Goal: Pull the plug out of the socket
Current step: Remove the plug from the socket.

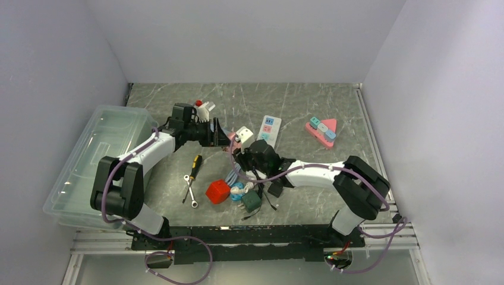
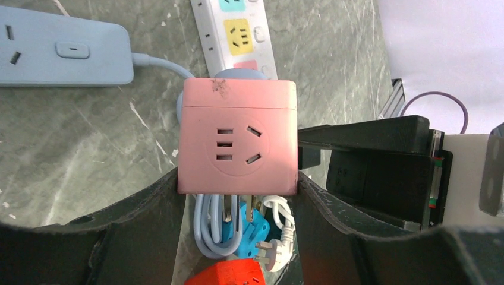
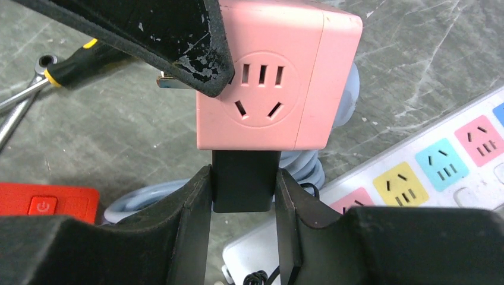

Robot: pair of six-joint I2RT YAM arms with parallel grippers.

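1. One pink socket cube [image 2: 238, 139] is near the middle of the desk [image 1: 309, 101], between the two arms.
2. The left gripper [image 2: 238, 181] is clamped on the pink socket cube, with one finger pressed to each of two opposite sides.
3. One black plug [image 3: 245, 178] butts against the side of the cube that faces the right arm, and no gap shows between them.
4. The right gripper [image 3: 243, 193] is closed on the black plug, with both fingers touching it just short of the cube.
5. Each wrist view shows one unused socket face on the cube.
6. In the top view, one white power strip [image 1: 270, 127] with coloured sockets lies just right of the cube. One pink triangular strip [image 1: 321, 132] lies well apart, further right.
7. One pale blue strip [image 2: 59, 53] lies near the cube in the left wrist view.
8. Nearer the arm bases than the cube lie one red cube [image 1: 218, 191], one dark green cube [image 1: 251, 200] and one yellow-handled screwdriver [image 1: 195, 165].
9. One clear plastic bin [image 1: 89, 160] stands well to the left of the cube.
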